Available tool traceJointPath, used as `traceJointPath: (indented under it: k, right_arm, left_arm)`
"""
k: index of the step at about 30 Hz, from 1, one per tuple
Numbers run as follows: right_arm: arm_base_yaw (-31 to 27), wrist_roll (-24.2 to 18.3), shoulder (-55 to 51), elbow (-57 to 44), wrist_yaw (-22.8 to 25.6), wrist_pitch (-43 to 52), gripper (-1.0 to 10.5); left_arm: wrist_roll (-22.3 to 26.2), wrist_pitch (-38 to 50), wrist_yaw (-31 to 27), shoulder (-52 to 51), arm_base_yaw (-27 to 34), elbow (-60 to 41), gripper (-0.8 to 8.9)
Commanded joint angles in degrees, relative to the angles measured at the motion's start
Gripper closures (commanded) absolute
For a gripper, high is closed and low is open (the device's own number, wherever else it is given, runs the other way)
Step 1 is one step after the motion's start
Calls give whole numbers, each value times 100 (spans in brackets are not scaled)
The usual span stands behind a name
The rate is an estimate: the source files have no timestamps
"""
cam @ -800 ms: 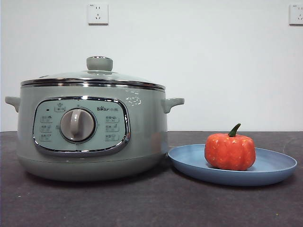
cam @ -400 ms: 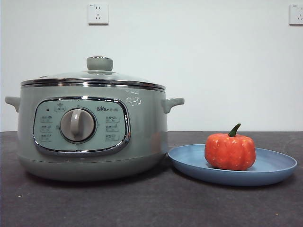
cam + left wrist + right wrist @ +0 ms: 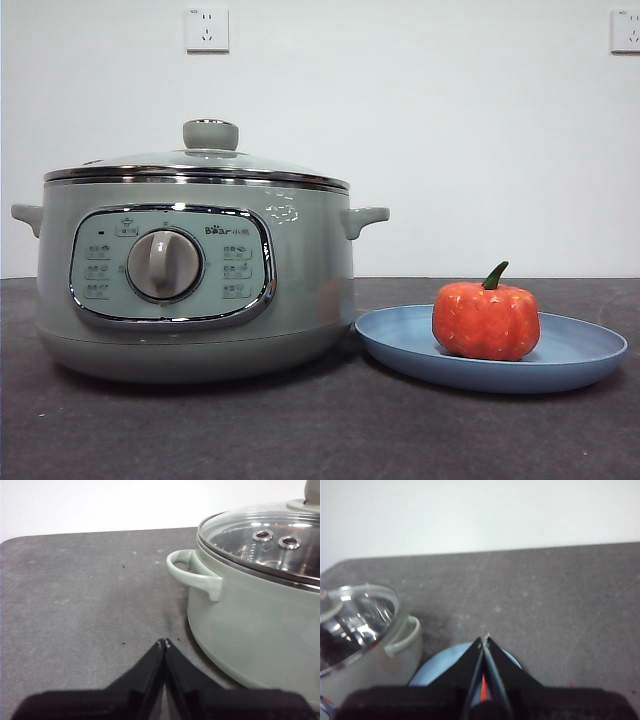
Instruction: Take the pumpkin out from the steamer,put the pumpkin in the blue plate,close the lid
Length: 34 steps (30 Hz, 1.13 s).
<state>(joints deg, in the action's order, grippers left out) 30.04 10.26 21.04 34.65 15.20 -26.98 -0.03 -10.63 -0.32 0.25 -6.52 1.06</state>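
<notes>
No change vs earlier frames: pumpkin point(image 3: 486, 320) on blue plate point(image 3: 580, 352), lid point(image 3: 196, 166) seated on steamer point(image 3: 310, 290). Left fingers point(image 3: 164, 642) closed, right fingers point(image 3: 485, 639) closed, both empty.

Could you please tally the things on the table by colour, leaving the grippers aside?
Sage-green: 1, the steamer
Clear glass with a green knob: 1, the lid
Light blue: 1, the blue plate
Orange-red: 1, the pumpkin
Total: 4
</notes>
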Motion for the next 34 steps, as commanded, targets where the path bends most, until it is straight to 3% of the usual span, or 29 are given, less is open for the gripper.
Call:
traceJointPath:
  k: [1, 8, 12, 18, 21, 27, 34]
  right_arm:
    - [11, -216, -4, -33, 26, -11, 945]
    - [-7, -870, -9, -190, 42, -48, 945]
    - [-219, -1163, -186, -765, 13, 319, 945]
    - [-1064, -1045, -782, -2291, -83, 1993, 945]
    - [-1585, -1012, -1021, -2855, -811, 2529, 945]
    - [-2404, -1019, -1294, -3152, -1639, 2509, 945]
    - [-2719, -1040, -1561, -3163, -1659, 2297, 946]
  left_arm:
    - [-35, 11, 39, -15, 15, -87, 817]
    - [-35, 11, 37, -15, 15, -87, 817]
    - [-35, 11, 37, -15, 15, -87, 817]
    - [-35, 11, 37, -15, 15, -87, 817]
    - [-35, 11, 37, -15, 15, -87, 817]
    - [-35, 11, 37, -15, 15, -87, 817]
    - [-35, 11, 39, -15, 15, -87, 817]
